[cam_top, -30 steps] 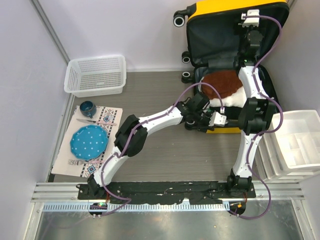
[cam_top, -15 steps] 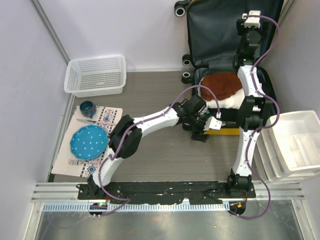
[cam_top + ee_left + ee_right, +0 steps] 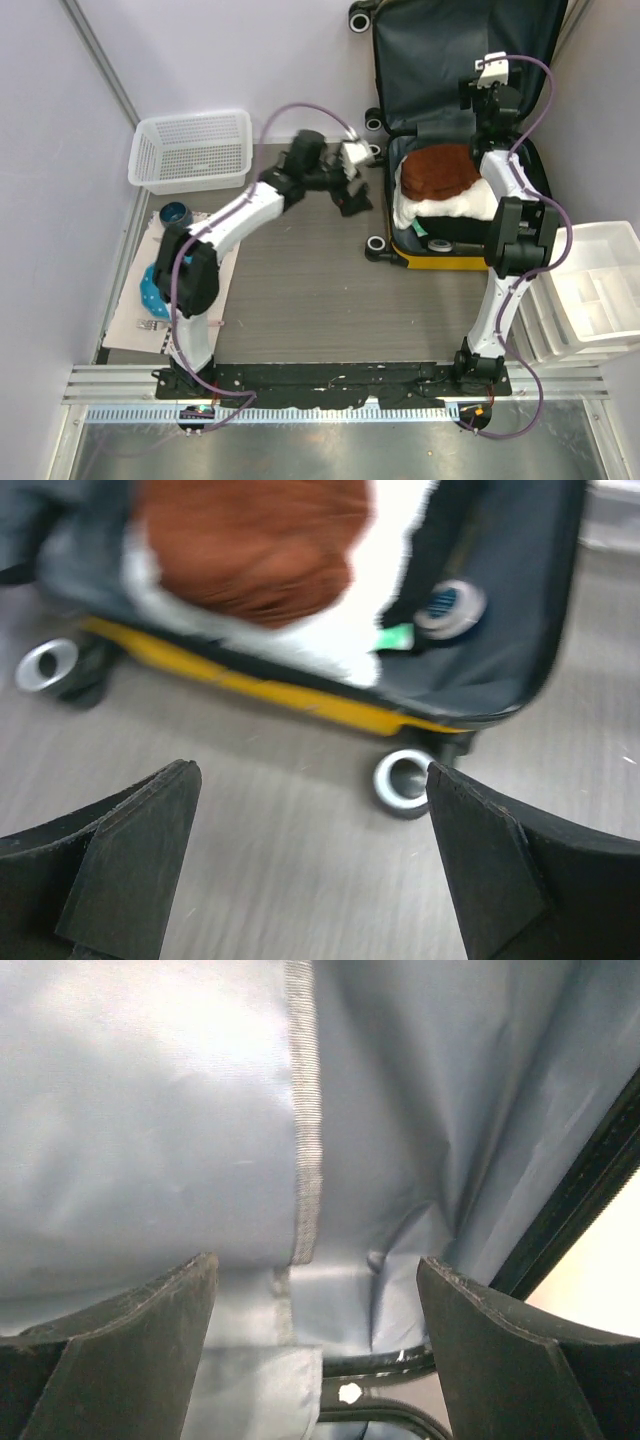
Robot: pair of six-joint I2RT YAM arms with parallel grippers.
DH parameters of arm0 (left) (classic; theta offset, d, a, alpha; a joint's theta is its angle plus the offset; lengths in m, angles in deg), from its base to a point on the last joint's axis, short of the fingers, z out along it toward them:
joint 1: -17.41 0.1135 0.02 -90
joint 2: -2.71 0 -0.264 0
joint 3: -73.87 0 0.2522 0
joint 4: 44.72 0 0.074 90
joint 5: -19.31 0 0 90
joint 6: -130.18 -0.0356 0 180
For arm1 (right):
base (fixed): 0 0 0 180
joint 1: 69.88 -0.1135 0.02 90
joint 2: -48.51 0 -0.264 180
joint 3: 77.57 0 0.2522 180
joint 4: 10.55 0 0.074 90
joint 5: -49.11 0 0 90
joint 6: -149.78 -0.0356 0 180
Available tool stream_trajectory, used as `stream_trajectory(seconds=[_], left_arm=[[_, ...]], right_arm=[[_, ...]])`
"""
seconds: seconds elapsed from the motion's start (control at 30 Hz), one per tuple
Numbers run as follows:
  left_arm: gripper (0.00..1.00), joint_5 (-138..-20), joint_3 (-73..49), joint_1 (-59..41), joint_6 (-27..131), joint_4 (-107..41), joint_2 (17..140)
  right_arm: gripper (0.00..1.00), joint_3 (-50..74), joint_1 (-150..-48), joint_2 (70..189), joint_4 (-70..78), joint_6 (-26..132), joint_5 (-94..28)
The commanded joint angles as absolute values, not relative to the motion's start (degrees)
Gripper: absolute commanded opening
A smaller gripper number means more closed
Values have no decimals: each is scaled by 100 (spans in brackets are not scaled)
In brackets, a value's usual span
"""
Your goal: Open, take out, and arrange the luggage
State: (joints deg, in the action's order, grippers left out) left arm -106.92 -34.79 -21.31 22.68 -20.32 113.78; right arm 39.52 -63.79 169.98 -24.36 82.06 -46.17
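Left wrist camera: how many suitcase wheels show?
2. The left wheel sits at the picture's left edge; the nearer wheel sits under the yellow luggage. Others may be hidden.

Even, bright light is cast from above. Ahead of the left gripper [image 3: 312,780] the luggage [image 3: 290,692] is smeared by motion blur; right of the right gripper [image 3: 315,1275] a patch is blown out.
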Motion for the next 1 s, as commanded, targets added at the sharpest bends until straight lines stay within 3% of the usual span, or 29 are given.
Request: stream_trajectory(seconds=[0.0,0.17,0.33,0.57,0.63,0.83,0.97], left_arm=[[100,-10963,-3289,-1250,3007,-2235,10669],[99,-10708,-3454,-326,2788,-1743,10686],[99,-10506,-4656,597,682,-83,11388],[95,-9856,-5959,1248,-1104,1462,12504],[90,-9653,-6318,1336,-1726,1859,12751],[88,-9188,-6374,1924,-3238,2503,13041],[72,-8766,-6443,2066,-3908,2598,13340]], right_arm=[[87,3464,-6417,15638,-2641,7921,-3852],[87,2953,-6425,14697,-1056,7569,-3028],[87,2409,-6460,13687,284,7261,-2560],[87,1591,-6496,12632,1559,7287,-2164],[87,1415,-6504,12472,1849,7322,-2138],[87,1195,-6504,12076,2184,7332,-2296],[87,1230,-6504,12058,2193,7200,-2348]])
